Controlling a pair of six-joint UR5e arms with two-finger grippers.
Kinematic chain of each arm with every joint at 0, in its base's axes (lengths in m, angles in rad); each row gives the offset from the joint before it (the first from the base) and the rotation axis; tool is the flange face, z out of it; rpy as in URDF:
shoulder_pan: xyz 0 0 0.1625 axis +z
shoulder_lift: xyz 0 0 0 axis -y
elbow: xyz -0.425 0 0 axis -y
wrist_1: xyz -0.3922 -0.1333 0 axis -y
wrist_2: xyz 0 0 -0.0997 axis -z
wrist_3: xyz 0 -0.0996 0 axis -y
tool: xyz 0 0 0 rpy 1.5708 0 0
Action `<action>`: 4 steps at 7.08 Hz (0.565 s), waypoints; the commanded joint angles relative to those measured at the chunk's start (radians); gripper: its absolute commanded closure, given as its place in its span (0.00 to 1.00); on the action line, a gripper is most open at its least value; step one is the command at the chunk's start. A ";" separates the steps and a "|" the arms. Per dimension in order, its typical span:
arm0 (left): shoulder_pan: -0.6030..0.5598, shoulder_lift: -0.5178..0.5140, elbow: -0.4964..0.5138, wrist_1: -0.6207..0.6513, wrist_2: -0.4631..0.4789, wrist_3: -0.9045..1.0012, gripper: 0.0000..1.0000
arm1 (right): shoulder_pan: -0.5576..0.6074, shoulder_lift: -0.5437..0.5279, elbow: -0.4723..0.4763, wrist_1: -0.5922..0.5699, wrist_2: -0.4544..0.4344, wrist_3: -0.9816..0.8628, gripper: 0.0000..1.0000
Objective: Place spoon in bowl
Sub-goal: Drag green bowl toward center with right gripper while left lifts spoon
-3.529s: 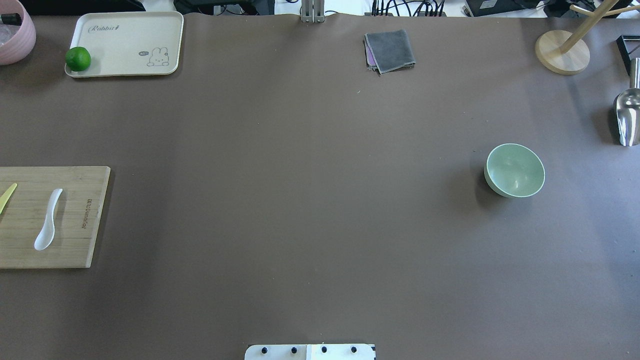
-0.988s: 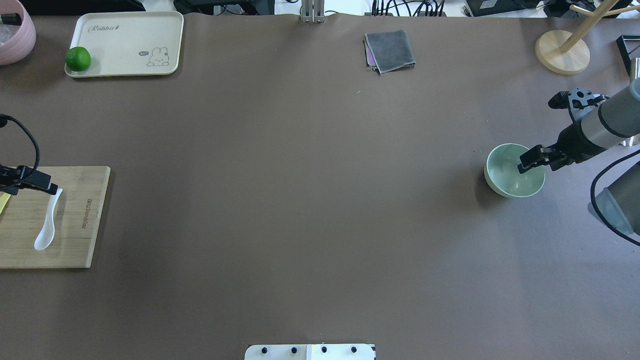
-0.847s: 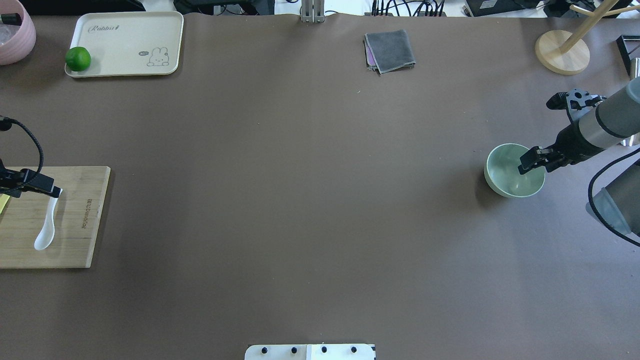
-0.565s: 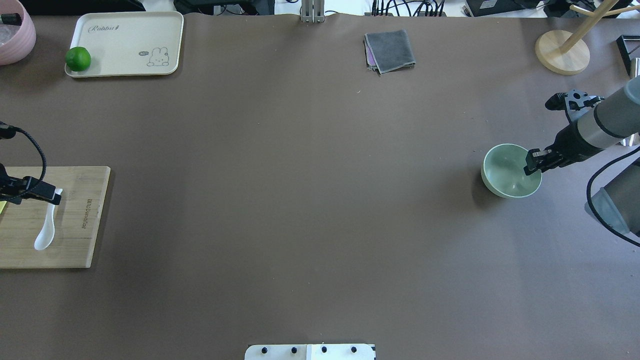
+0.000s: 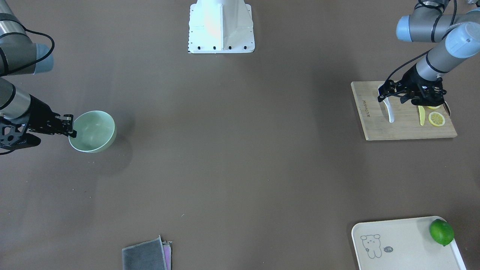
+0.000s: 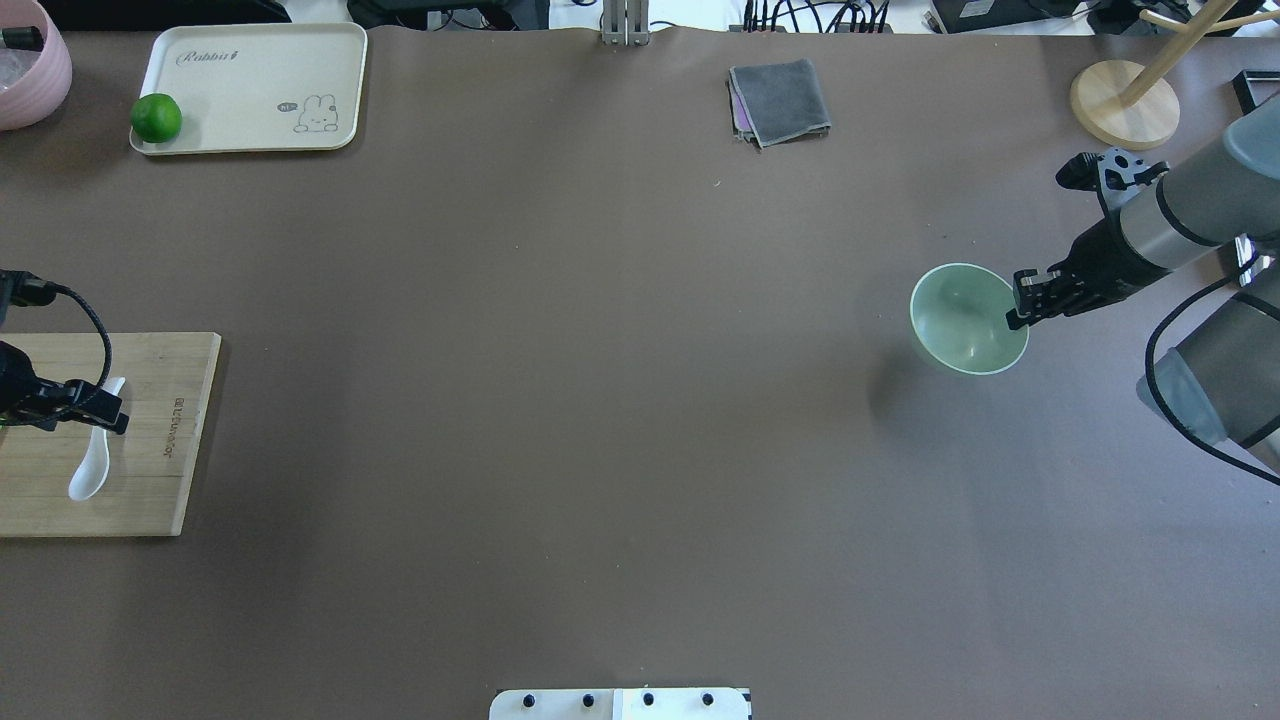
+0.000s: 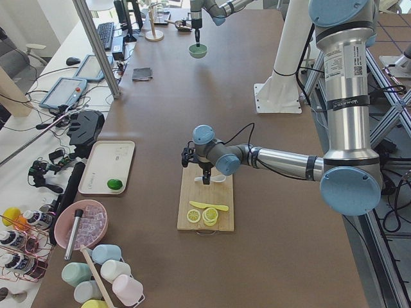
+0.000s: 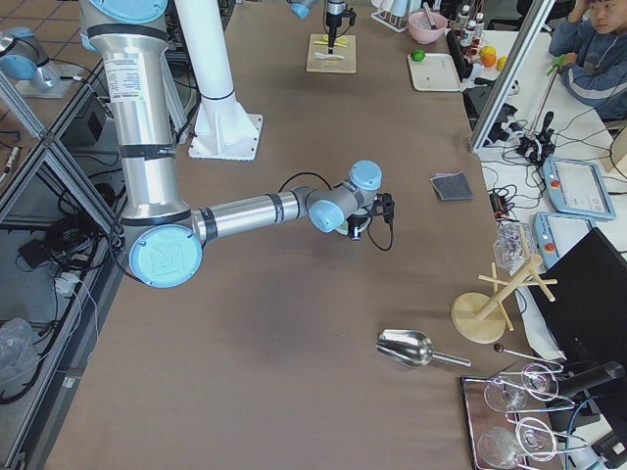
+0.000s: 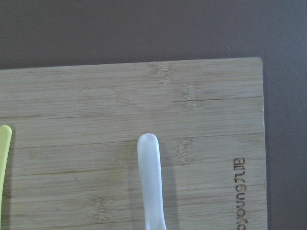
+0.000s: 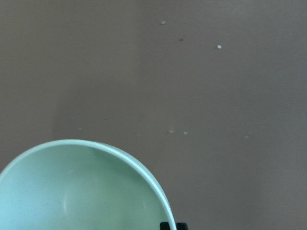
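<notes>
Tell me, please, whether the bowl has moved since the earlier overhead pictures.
Yes. The bowl has shifted left in the overhead view, nearer the grey cloth, with the right gripper on its rim.

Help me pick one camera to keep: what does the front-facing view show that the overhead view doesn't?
Front-facing only: the lemon slice on the board. Overhead only: the pink bowl and the wooden stand. Both: the spoon on that board, the green bowl gripped at its rim by the right pincer, the tray with the lime.
</notes>
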 commanded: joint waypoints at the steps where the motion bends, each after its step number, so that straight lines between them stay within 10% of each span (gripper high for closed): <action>1: 0.018 -0.017 0.027 -0.002 0.020 0.001 0.25 | -0.085 0.072 0.054 0.001 0.001 0.204 1.00; 4: 0.019 -0.033 0.044 -0.003 0.032 0.001 0.46 | -0.255 0.184 0.077 0.003 -0.112 0.439 1.00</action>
